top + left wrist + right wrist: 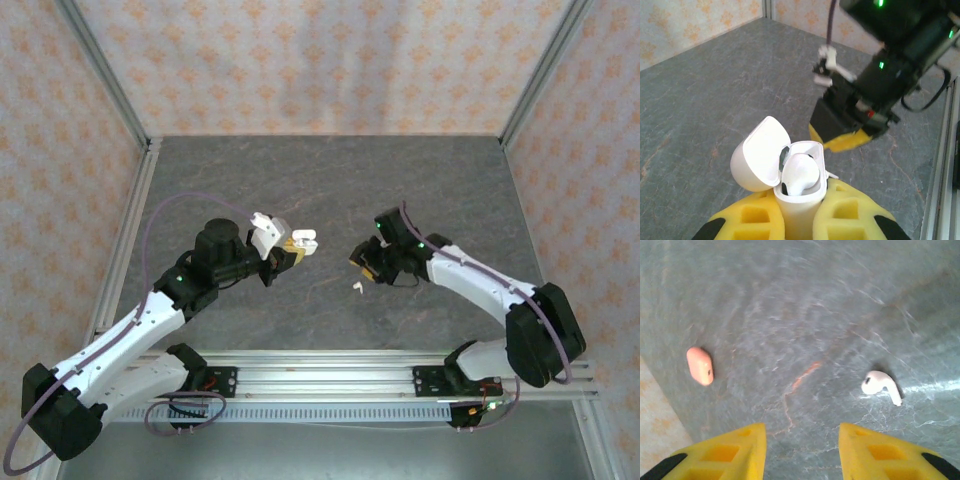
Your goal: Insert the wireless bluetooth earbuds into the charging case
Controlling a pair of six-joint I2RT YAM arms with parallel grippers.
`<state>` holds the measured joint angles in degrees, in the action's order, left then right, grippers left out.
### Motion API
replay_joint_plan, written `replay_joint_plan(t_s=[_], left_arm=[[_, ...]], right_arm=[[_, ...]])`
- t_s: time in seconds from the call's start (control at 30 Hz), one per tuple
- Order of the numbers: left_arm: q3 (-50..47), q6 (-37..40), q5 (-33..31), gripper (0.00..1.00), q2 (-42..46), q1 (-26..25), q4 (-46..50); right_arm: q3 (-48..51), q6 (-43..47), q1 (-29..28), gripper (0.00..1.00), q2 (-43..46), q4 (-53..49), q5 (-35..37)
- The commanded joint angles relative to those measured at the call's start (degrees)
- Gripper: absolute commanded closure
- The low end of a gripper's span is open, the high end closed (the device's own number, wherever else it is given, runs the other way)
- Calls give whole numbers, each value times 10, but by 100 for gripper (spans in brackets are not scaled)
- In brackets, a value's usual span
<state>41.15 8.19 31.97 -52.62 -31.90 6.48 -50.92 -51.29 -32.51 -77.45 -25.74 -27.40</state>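
one white earbud (880, 385) lies loose on the table (790, 300), off to the side of the right gripper (802, 450), whose jaws are parted with nothing between them, so a closing made from this offset could be expected to miss or flick the small rounded bud away. the charging case (799, 202) is pinched low by the closed left gripper (290, 252), its lid (760, 160) hinged open and a second white earbud (801, 172) seated inside, and a hard push could tilt it. a pink item (700, 366) is seen further off, too blurred to be named.

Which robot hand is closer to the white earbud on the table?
Right. The right gripper hangs open near the white earbud; the left gripper, holding the charging case, is farther away.
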Motion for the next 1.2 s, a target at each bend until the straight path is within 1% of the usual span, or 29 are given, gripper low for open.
replay_joint_plan(t_s=[0.0, 0.07, 0.13, 0.37, 0.63, 0.9, 1.17], left_arm=[[14, 19, -3, 100, -4, -6, 4], [11, 15, -1, 100, -6, -6, 0], [9, 11, -1, 100, -5, -6, -4], [5, 3, -9, 100, 6, -6, 3], [5, -5, -16, 100, 11, -6, 14], [7, -6, -21, 100, 15, -6, 19], [16, -5, -20, 100, 4, -6, 22]], right_arm=[[-65, 208, 2, 57, -21, -153, 33], [-96, 284, 2, 57, -52, -192, 54], [-113, 330, 2, 58, -82, -208, 63], [-150, 417, -19, 58, -157, -215, 69], [-168, 439, -51, 59, -225, -205, 76], [-168, 451, -53, 60, -256, -197, 94], [-167, 452, -56, 60, -282, -186, 90]])
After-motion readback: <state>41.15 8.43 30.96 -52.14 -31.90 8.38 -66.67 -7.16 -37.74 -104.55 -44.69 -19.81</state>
